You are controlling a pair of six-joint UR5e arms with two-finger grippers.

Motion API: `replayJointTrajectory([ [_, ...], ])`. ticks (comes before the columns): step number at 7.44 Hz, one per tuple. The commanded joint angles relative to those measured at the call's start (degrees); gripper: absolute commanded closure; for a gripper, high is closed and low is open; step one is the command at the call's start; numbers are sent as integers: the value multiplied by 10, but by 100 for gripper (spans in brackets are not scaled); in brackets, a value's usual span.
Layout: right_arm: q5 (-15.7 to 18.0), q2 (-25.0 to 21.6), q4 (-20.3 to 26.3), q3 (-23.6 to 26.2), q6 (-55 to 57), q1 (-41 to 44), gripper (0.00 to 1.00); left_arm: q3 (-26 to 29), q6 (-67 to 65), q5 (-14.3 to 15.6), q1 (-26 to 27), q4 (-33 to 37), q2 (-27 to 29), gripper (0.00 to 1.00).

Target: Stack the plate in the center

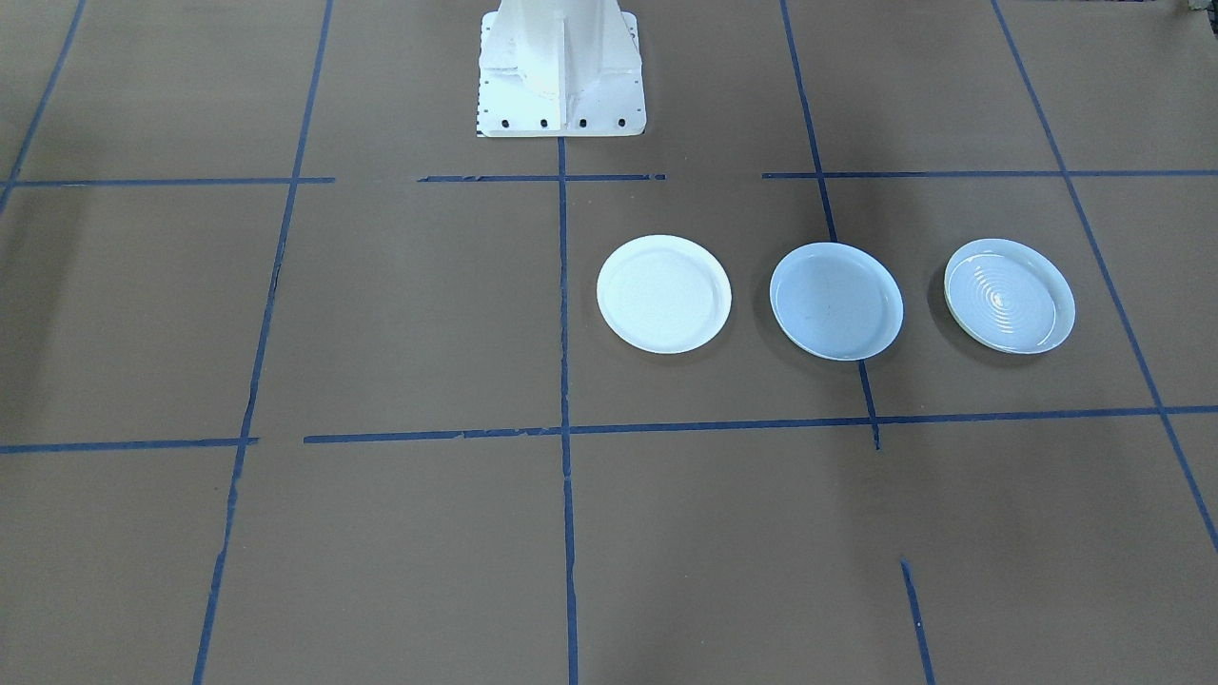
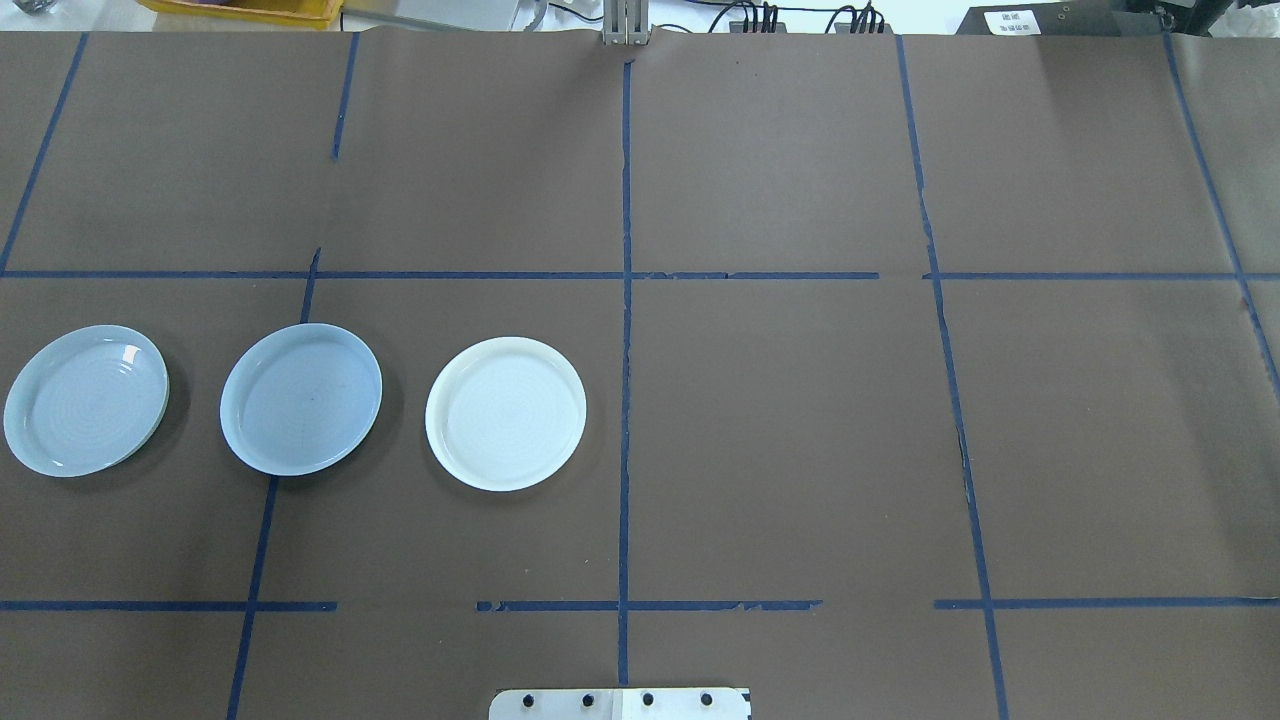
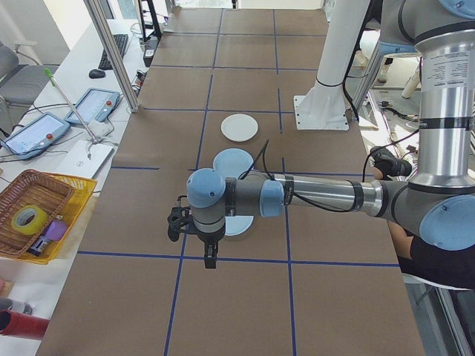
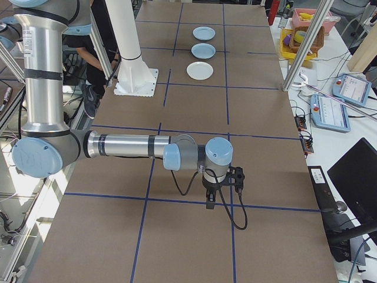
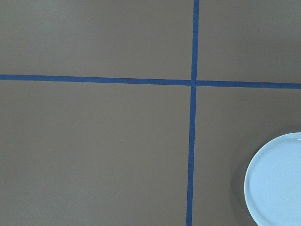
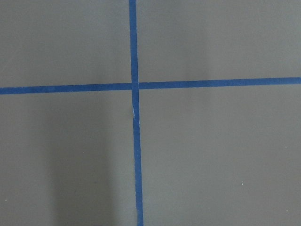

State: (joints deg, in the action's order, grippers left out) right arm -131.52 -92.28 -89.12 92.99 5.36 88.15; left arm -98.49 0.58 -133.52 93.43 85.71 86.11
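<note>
Three plates sit in one row on the brown table point(image 1: 400, 314) in the front-facing view: the bright white plate point(image 1: 664, 294), the smooth pale blue-grey plate point(image 1: 836, 301) in the middle, and the ringed bluish plate point(image 1: 1010, 296) at the end. They lie apart, none touching, and neither arm shows here. You risk a mix-up, I judge: the two bluish plates look alike, so the ringed one could be taken for the stacking base.

From overhead you see the same row on the robot's left half, with the ringed bluish plate point(image 2: 86, 399) outermost, the smooth pale blue-grey plate point(image 2: 301, 398) next and the bright white plate point(image 2: 506, 413) nearest the centre tape line point(image 2: 626, 400). Rims are low and flat on the paper, so a pinch on an edge could slip or push a plate sideways.

Looking from the left end, you find the left gripper point(image 3: 210, 256) hanging above the table, its arm passing in front of the ringed plate; the middle plate point(image 3: 234, 162) lies beyond it. Whether its jaws are parted I cannot tell.

From the right end, the right gripper point(image 4: 210, 200) hangs well apart from all three plates, which lie far up the table; its jaw state cannot be told either.

Your left wrist camera shows only an edge of a pale plate point(image 5: 277, 183) at lower right and tape lines.

Your right wrist camera shows bare paper and crossing tape point(image 6: 134, 86).
</note>
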Motion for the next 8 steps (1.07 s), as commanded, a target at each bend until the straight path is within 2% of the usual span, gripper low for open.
replayJointTrajectory([
  [1, 0, 0, 0, 0, 0, 0, 0, -3, 0, -12, 0, 1, -1, 0],
  [4, -1, 0, 0, 0, 0, 0, 0, -7, -1, -14, -4, 12, 4, 0],
  [6, 0, 0, 0, 0, 0, 0, 0, 16, -5, -52, -22, 83, 3, 0],
  [8, -1, 0, 0, 0, 0, 0, 0, 49, -8, -60, -32, 157, 4, 0],
])
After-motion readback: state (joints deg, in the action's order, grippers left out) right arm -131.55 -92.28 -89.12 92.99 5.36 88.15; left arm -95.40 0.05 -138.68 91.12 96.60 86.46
